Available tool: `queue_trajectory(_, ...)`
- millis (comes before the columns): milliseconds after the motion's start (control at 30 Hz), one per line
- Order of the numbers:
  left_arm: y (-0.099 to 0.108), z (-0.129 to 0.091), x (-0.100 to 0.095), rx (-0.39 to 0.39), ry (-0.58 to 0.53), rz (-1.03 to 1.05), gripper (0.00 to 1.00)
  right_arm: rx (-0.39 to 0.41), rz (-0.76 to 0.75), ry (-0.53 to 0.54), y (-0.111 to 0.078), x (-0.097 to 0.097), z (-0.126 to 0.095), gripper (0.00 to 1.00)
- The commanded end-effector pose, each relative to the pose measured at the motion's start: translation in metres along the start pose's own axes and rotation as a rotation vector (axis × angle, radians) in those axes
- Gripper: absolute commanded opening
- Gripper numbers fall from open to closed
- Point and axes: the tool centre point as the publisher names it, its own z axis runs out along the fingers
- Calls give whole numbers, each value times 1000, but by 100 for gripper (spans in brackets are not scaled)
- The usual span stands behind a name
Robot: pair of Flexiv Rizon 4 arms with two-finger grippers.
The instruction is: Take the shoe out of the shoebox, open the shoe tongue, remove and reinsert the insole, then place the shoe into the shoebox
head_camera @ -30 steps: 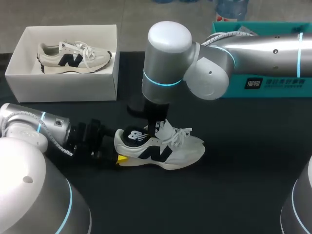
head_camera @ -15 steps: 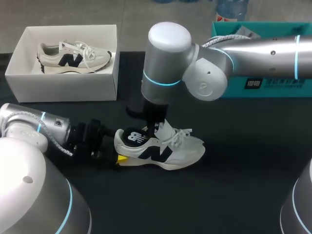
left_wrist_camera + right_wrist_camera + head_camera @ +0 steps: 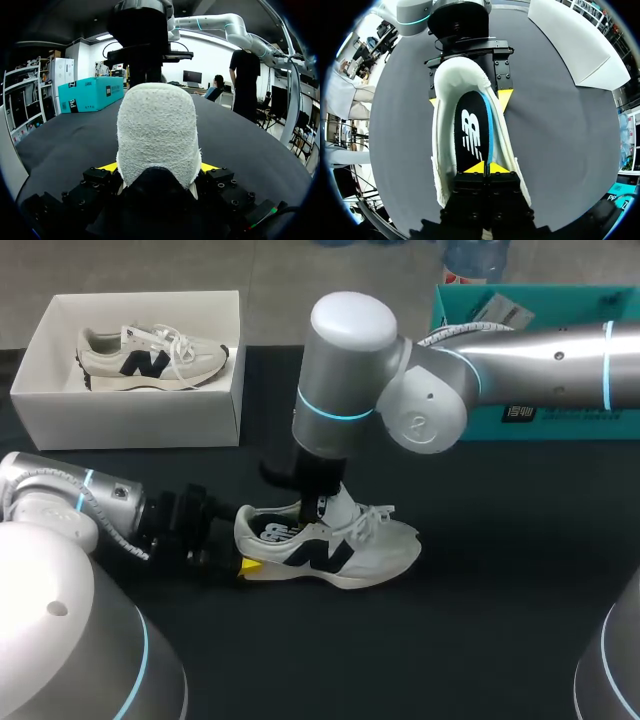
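Inside the shoe's opening, the right gripper (image 3: 484, 167) is seen with its yellow tips pressed almost together, the black insole (image 3: 470, 135) being pinched between them just ahead of its logo. The insole is laid along the inside of the shoe (image 3: 340, 545), its heel end showing at the collar. The shoe is stood upright on the black table (image 3: 480, 590), toe towards the right arm's side. Its heel is clamped from both sides by the left gripper (image 3: 157, 167), a yellow tip being set against each flank. The white shoebox (image 3: 130, 415) is found well apart at the table's far left corner, with a second shoe (image 3: 150, 358) lying in it. A teal box (image 3: 540, 410) is placed at the far right.
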Motion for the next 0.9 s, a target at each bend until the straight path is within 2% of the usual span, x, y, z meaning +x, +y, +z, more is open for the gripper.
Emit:
queue_trajectory(33,3,0,1,-3,0,0,0,2,-1,-18,-4,5,-16,0)
queue_trajectory(367,3,0,1,-3,0,0,0,-25,-40,-41,-7,-1,-50,0)
queue_trajectory(567,3,0,1,-3,0,0,0,-94,-65,-48,-9,-7,-57,0)
queue_trajectory(900,3,0,1,-3,0,0,0,-209,-56,-37,19,-27,-77,0)
